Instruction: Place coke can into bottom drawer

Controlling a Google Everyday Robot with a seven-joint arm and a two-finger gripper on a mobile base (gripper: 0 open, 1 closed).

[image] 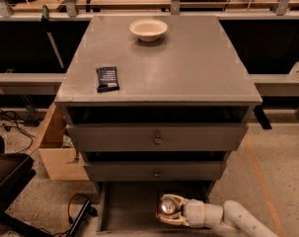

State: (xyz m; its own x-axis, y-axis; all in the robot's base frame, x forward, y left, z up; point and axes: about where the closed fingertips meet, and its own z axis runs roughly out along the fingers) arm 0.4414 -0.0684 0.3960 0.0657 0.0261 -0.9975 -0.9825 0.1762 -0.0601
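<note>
The bottom drawer (130, 206) is pulled open at the foot of the grey cabinet, showing its dark floor. My gripper (169, 210) reaches in from the lower right on a white arm (238, 217) and sits over the drawer's right part. Its pale fingers (174, 200) are closed around the coke can (167, 207). Only the can's silver top and a little reddish side show. I cannot tell whether the can touches the drawer floor.
A white bowl (148, 29) and a black snack packet (107, 78) lie on the cabinet top. Two upper drawers with knobs (157, 140) are closed. A cardboard box (53, 149) stands left of the cabinet, with cables (81, 214) and a dark chair (6, 181) on the floor.
</note>
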